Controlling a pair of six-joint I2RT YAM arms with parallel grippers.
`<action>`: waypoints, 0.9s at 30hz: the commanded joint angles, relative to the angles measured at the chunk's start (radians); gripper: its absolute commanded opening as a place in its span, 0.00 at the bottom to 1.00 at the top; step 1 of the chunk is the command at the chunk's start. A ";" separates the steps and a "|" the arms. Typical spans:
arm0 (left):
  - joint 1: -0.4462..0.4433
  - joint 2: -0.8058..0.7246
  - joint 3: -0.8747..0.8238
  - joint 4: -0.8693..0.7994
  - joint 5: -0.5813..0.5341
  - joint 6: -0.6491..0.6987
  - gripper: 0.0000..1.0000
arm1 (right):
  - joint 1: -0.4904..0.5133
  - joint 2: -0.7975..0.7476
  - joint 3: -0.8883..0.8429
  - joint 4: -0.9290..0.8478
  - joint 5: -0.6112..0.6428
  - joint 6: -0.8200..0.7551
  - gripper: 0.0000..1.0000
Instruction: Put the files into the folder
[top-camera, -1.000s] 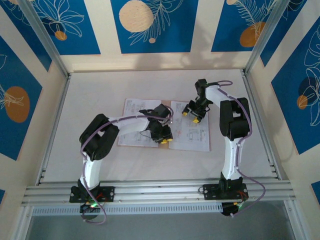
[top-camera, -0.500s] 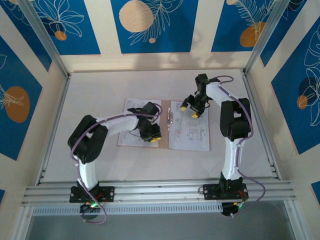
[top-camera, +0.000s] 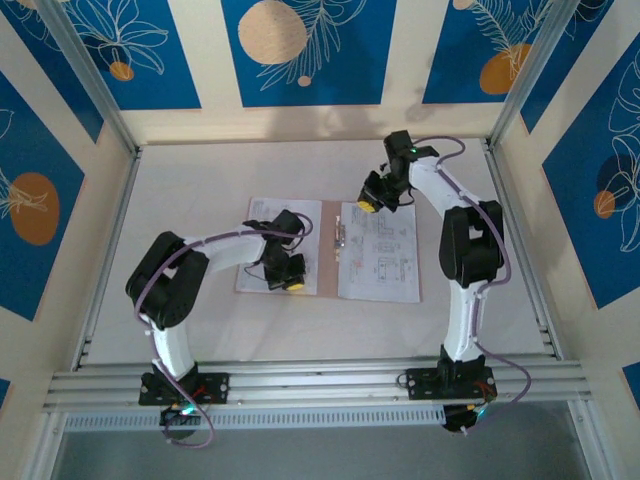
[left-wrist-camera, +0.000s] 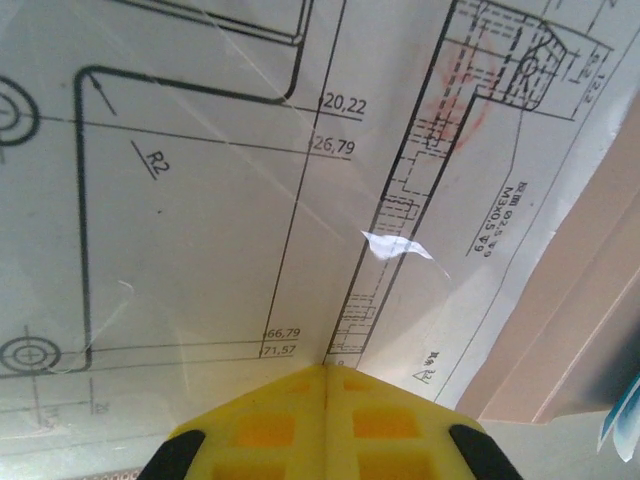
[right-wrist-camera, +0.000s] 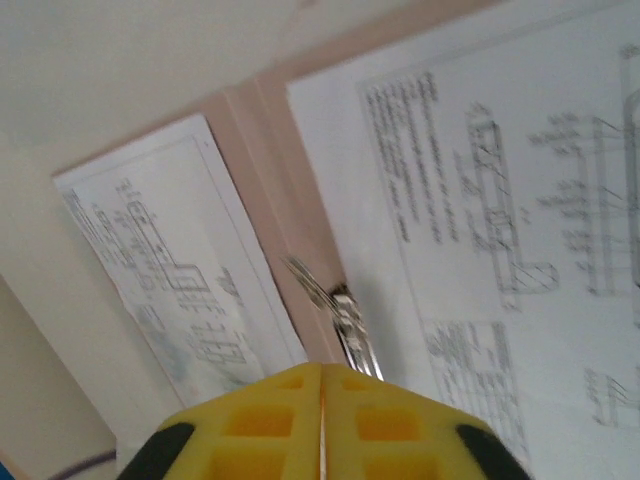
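Observation:
The pinkish-brown folder (top-camera: 326, 262) lies open and flat in the middle of the table. The files, white sheets printed with drawings, lie on both halves: one sheet (top-camera: 256, 246) on the left, another (top-camera: 381, 258) on the right. My left gripper (top-camera: 292, 284) is shut, its yellow tips (left-wrist-camera: 326, 372) low over the left sheet (left-wrist-camera: 200, 220) near the folder's front edge. My right gripper (top-camera: 368, 207) is shut above the top edge of the right sheet. In the right wrist view its tips (right-wrist-camera: 322, 368) meet just before the metal clip (right-wrist-camera: 345, 318) at the spine (right-wrist-camera: 262, 160).
Bare white table surrounds the folder, with wide room to the left (top-camera: 180, 200) and at the back. Aluminium rails run along the near edge (top-camera: 320, 380) and both sides. Blue patterned walls enclose the workspace.
Both grippers have closed. The left arm drew its gripper leftward from the spine onto the left sheet. The right gripper moved back and left toward the folder's top edge.

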 joint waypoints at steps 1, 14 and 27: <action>-0.025 0.012 -0.030 0.012 -0.002 -0.005 0.03 | 0.024 0.083 0.083 0.009 -0.022 0.010 0.06; -0.072 0.029 -0.032 0.082 0.011 -0.075 0.03 | 0.059 0.337 0.373 -0.075 -0.070 -0.020 0.06; -0.086 0.043 -0.031 0.116 0.016 -0.123 0.03 | 0.066 0.335 0.329 -0.090 -0.125 -0.077 0.06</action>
